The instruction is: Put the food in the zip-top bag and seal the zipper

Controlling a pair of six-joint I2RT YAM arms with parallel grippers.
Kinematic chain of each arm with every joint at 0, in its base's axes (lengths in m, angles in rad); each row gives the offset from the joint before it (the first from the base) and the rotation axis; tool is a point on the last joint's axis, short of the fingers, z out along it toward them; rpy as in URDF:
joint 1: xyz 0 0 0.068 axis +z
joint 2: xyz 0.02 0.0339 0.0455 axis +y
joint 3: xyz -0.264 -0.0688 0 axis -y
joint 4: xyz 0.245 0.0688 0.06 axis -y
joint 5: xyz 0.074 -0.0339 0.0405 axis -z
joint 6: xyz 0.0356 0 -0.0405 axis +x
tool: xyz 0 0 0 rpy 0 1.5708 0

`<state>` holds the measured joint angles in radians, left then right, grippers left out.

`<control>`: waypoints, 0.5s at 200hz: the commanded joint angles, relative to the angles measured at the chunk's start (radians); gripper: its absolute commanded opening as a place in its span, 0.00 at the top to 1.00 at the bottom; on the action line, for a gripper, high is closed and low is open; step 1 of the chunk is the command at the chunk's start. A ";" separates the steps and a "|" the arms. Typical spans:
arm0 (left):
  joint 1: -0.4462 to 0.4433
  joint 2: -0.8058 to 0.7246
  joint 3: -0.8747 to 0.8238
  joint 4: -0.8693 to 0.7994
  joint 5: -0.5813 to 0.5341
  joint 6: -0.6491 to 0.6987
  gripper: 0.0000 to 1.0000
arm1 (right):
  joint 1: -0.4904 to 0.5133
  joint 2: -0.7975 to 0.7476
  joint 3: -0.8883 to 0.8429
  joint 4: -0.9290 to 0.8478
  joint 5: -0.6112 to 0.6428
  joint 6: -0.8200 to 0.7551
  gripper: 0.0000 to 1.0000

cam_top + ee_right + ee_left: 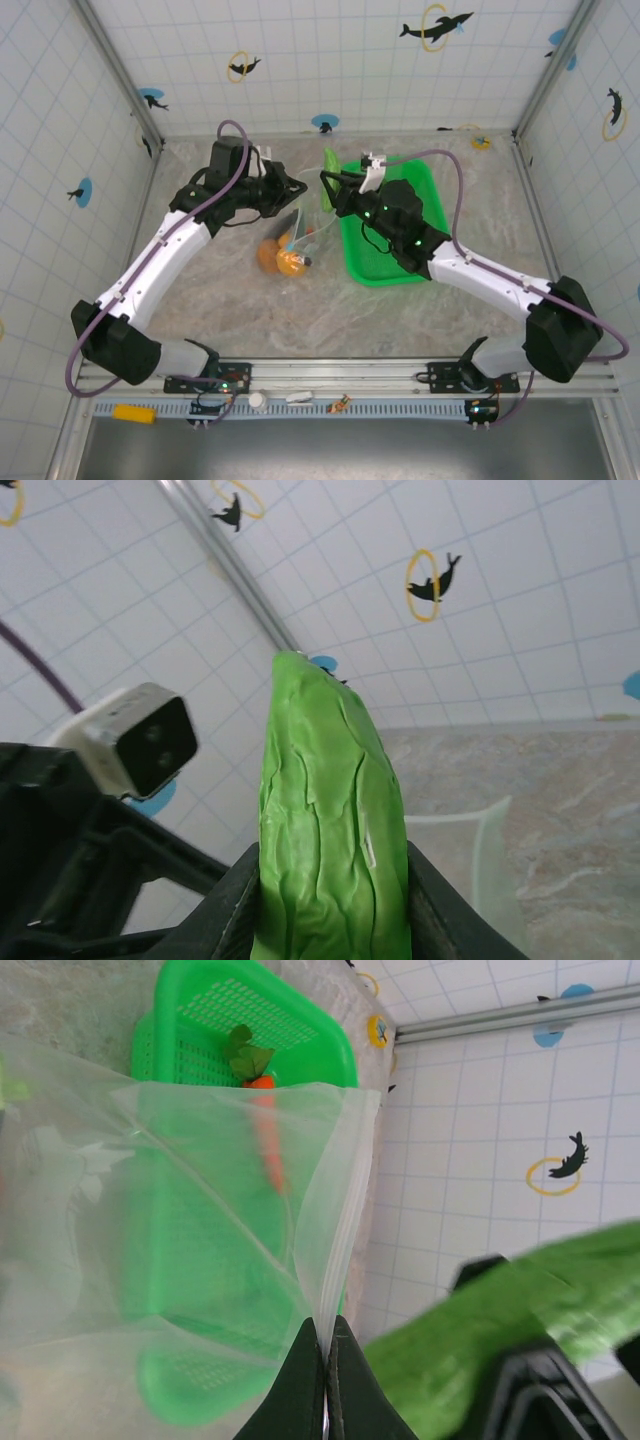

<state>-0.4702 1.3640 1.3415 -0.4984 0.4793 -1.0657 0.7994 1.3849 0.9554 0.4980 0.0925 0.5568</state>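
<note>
Presently, the left pincer [325,1332] is closed flat on the zip-top bag's [200,1220] mouth edge, holding it up for loading. Orange food [282,261] lies at its lower end on the bench [220,310]. The right pincer [335,900] clamps a green vegetable [330,800] beside the mouth, evidently for insertion.

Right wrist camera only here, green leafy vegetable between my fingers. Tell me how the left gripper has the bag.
Observer: The left gripper is shut on one edge of the zip-top bag.
Operator: Report what's already inside it.
Observer: In the top view, orange round pieces lie low in the bag.
Operator: Name what's left in the basket.
Observer: A carrot lies in the green basket, behind the bag in the left wrist view.
</note>
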 commanded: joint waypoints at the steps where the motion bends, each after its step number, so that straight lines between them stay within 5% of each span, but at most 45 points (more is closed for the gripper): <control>1: 0.004 -0.016 0.024 0.034 0.009 -0.022 1.00 | 0.009 0.023 -0.040 0.154 0.101 0.066 0.68; 100: 0.005 0.015 0.025 0.081 0.030 -0.043 1.00 | 0.062 0.096 -0.067 0.197 0.192 0.174 0.55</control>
<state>-0.4702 1.3655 1.3415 -0.4686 0.4839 -1.0859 0.8497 1.4582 0.8989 0.6392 0.2550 0.7002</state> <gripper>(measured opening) 0.042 0.401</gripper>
